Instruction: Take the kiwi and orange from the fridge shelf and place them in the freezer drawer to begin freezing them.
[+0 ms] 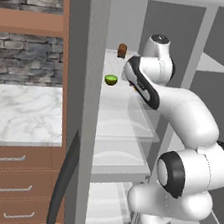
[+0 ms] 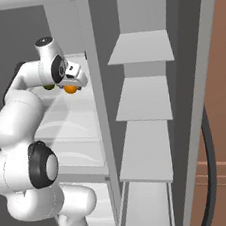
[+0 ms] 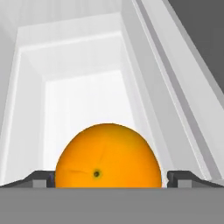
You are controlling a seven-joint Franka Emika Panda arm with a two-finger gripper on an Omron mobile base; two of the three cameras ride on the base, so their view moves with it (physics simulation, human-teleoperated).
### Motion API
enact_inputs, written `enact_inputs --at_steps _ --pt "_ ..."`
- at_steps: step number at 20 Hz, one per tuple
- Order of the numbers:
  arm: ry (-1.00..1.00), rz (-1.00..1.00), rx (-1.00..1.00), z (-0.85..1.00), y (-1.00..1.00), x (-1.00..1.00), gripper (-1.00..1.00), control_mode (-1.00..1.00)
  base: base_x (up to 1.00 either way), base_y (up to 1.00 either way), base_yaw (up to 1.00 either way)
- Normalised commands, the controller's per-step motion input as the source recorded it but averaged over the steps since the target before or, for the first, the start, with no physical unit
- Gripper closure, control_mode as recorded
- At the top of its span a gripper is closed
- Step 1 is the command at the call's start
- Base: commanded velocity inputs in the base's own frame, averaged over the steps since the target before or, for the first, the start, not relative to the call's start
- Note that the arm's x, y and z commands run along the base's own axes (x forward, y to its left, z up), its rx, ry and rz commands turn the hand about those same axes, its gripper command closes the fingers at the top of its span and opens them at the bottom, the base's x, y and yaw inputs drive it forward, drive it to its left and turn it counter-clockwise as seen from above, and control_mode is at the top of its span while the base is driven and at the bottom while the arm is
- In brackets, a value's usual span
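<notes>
- Gripper (image 3: 107, 177) reaches into the fridge at the upper shelf; its fingers (image 3: 40, 178) are open around the orange (image 3: 107, 156)
- Kiwi (image 1: 111, 79) lies on that shelf (image 1: 118, 92), cut face up; a brown cylinder (image 1: 122, 50) stands behind it

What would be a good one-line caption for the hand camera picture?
The gripper has its two fingertips either side of the orange, inside the white fridge.

The fingers (image 2: 71, 85) are open around the orange (image 2: 71, 89) on the fridge shelf (image 2: 75, 115).
</notes>
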Motion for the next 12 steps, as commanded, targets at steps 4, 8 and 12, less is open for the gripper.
enact_inputs --at_steps 4,8,12 --pt "-0.01 0.0 0.0 -0.19 0.0 0.32 -1.0 -1.0 0.0 0.0 0.0" --pt "0.0 0.0 0.0 -0.11 0.0 0.19 -1.0 -1.0 0.0 0.0 0.0" --pt "0.0 0.0 0.01 -0.24 0.0 -0.06 1.0 -1.0 0.0 0.0 0.0"
